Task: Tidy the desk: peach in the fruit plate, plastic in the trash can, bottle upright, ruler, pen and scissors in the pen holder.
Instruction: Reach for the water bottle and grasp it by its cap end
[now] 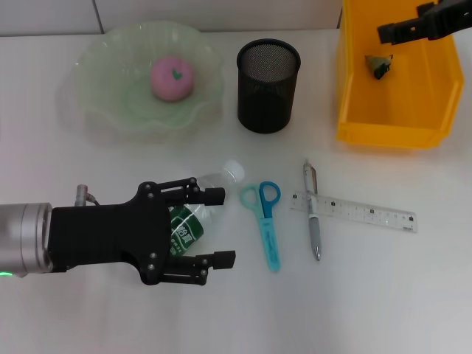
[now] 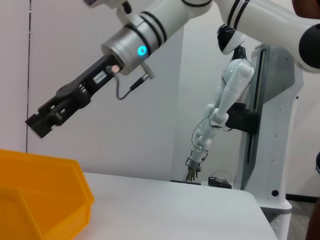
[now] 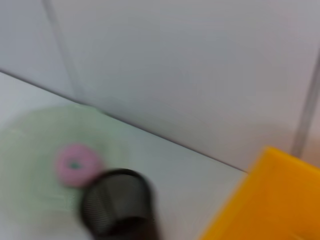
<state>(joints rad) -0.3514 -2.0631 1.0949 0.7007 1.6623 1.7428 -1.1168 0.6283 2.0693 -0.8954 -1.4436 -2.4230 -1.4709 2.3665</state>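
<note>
the left gripper (image 1: 214, 227) sits low over the white table (image 1: 383, 295), its two fingers spread wide on either side of the clear bottle (image 1: 198, 214), which lies on its side with the white cap pointing toward the pen holder (image 1: 268, 85); the fingers flank it without clearly pressing it. the peach (image 1: 172, 77) already rests in the pale green fruit plate (image 1: 103, 96). the crumpled plastic (image 1: 379, 65) lies inside the yellow bin (image 1: 435, 103), and the right gripper (image 1: 394, 31) hangs above that bin, though i cannot tell whether its fingers are apart or together. the blue scissors (image 1: 267, 221), the pen (image 1: 313, 214) and the ruler (image 1: 361, 212) lie flat on the table near the bottle, the pen crossing the ruler's end.
</note>
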